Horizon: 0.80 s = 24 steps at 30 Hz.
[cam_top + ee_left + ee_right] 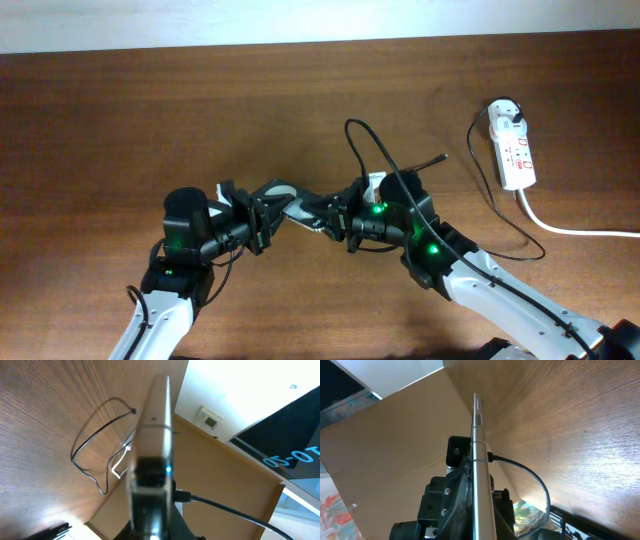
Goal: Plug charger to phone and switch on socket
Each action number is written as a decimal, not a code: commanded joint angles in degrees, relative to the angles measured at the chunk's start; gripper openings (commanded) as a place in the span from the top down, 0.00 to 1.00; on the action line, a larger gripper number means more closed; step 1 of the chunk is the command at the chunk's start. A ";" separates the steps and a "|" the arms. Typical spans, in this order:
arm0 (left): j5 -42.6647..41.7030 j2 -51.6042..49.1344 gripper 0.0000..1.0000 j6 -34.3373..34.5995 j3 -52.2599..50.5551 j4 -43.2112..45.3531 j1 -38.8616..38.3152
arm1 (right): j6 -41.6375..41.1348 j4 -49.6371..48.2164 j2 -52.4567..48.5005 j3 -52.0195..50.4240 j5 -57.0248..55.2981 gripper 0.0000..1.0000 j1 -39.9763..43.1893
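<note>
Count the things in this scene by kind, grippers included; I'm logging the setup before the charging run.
Grippers: 2, the left gripper and the right gripper
Phone: 1, the phone between the two grippers
Charger cable: 1, the charger cable
Power strip: 1, the power strip
Total: 5

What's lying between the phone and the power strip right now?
In the overhead view, only the right gripper, its arm and the charger cable are between the phone and the socket; the rest of that stretch is bare tabletop.
</note>
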<state>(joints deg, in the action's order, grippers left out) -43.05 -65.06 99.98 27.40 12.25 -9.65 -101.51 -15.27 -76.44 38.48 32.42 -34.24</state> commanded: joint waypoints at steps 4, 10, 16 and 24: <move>4.68 -0.04 1.00 -5.11 0.44 -3.52 -0.04 | 5.84 1.07 0.63 0.74 2.84 0.40 -1.33; 6.95 -0.02 1.00 -34.88 0.44 -12.87 -0.04 | 22.21 19.34 0.63 0.74 -6.25 0.08 -1.31; -0.22 -0.02 1.00 -50.66 0.44 -21.29 -0.04 | 48.74 35.08 0.66 0.74 -7.82 0.01 11.21; -9.16 -10.14 1.00 -51.58 11.30 -15.74 -0.04 | 48.81 42.80 0.57 0.72 -28.50 0.01 16.26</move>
<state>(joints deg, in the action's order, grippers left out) -47.68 -70.02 50.48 32.45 -4.43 -9.74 -53.54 27.14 -76.07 39.16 13.63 -18.28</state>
